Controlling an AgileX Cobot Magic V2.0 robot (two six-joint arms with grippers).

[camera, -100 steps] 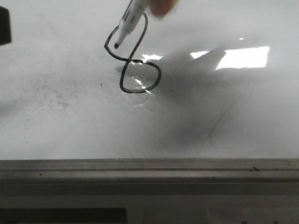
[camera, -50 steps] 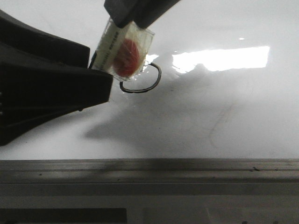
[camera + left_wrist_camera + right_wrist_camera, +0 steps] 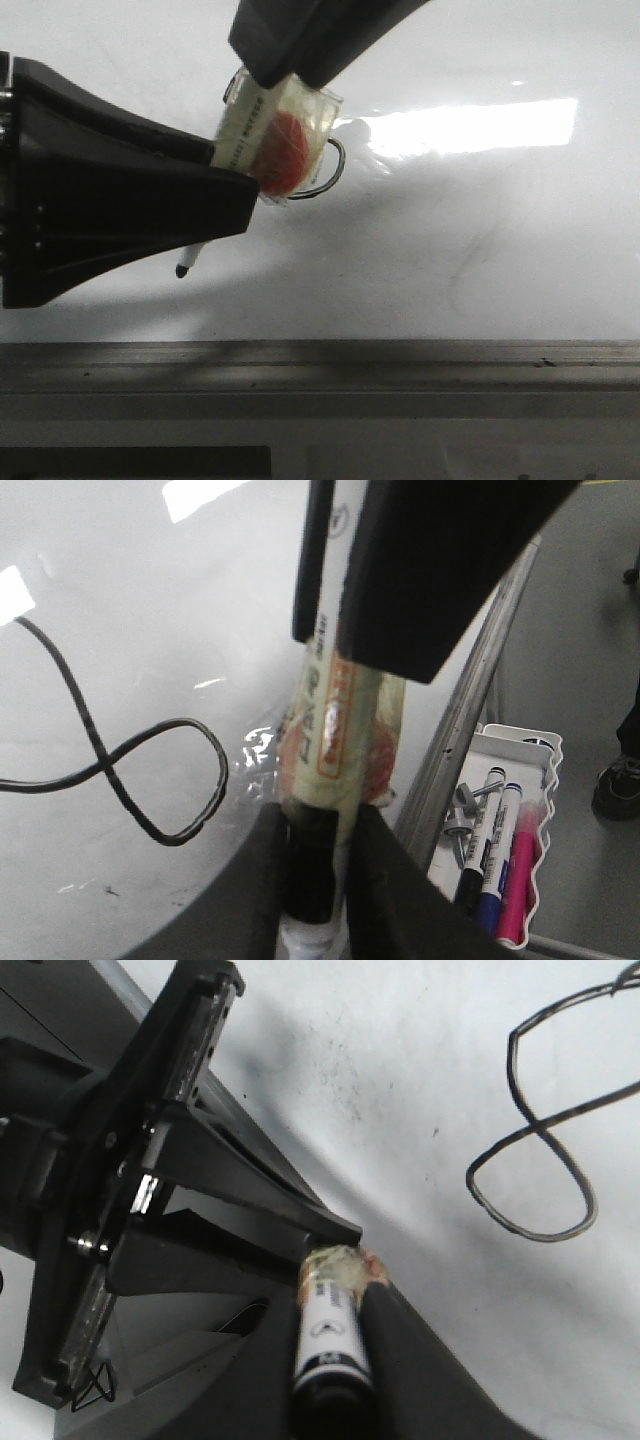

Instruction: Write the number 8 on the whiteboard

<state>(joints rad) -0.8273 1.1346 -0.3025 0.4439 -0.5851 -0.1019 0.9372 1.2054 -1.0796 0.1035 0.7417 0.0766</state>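
Note:
The whiteboard (image 3: 470, 250) fills the front view. The number 8 is drawn on it, but only part of its lower loop (image 3: 339, 166) shows behind the grippers. More of the figure shows in the left wrist view (image 3: 100, 765) and the right wrist view (image 3: 540, 1125). A taped marker (image 3: 268, 135) with a red patch is held by both grippers. My left gripper (image 3: 235, 190) comes in from the left and is shut on the marker's black section (image 3: 312, 865). My right gripper (image 3: 285, 65) comes from above and is shut on the marker barrel (image 3: 330, 1335). The marker tip (image 3: 183, 270) sticks out below the left gripper, left of the 8.
The board's grey metal frame edge (image 3: 400, 365) runs along the front. A white tray (image 3: 545, 755) with several spare markers (image 3: 492, 845) hangs beyond the frame edge (image 3: 470, 710). Faint grey specks (image 3: 350, 1090) mark the board.
The marker has left the 8's upper loop and moved lower and left. My left gripper has come in from the left and closed on it. The tip now shows below the left gripper.

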